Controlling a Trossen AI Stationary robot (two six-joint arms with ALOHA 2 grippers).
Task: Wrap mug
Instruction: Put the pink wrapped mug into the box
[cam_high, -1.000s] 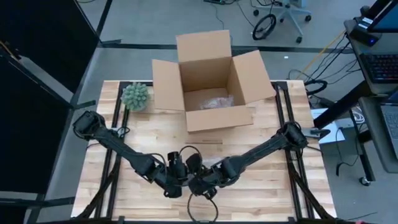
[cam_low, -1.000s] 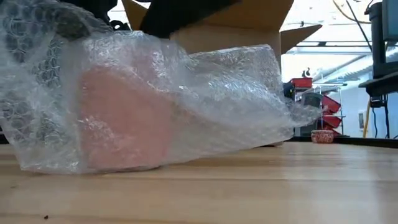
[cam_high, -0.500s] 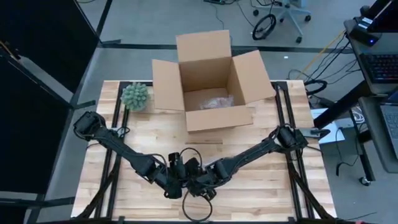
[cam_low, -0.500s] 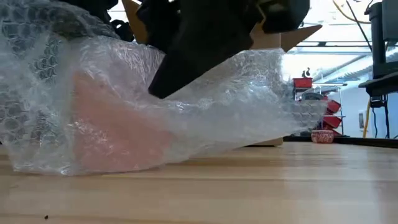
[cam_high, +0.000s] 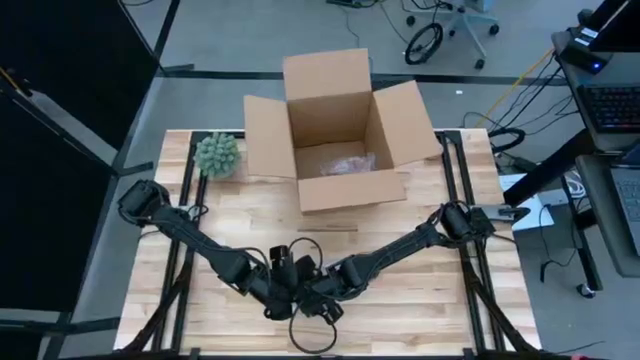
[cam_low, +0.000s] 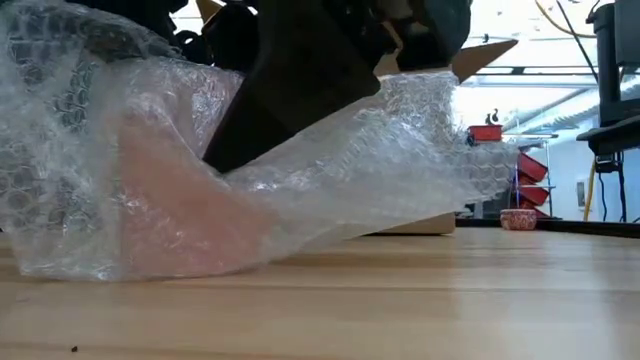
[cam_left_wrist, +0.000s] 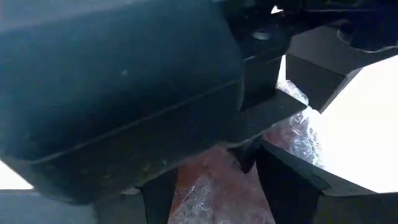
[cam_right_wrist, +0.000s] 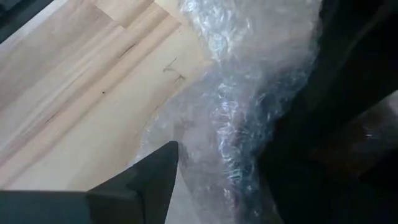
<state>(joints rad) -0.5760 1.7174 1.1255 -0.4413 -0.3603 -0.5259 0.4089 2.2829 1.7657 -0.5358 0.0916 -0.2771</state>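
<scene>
The mug (cam_low: 185, 205), a pinkish shape, lies under a sheet of bubble wrap (cam_low: 400, 160) at the near edge of the table (cam_high: 420, 200), between the two arms. In the low view the wrap drapes over it and trails off to one side, with a loose tail held up off the wood, so the step in hand appears to be folding the sheet over the mug, and the wrap is not yet closed around it. The left gripper (cam_high: 283, 279) and the right gripper (cam_high: 318, 290) meet over the bundle, touching or nearly so; the right one's fingers stand apart around the plastic in its wrist view, while the left gripper's state cannot be told. The next move likely calls for tucking the loose tail under while one gripper pins the bundle. Behind stands an open cardboard box (cam_high: 340, 130), with a small plant (cam_high: 218, 154) beside it.
</scene>
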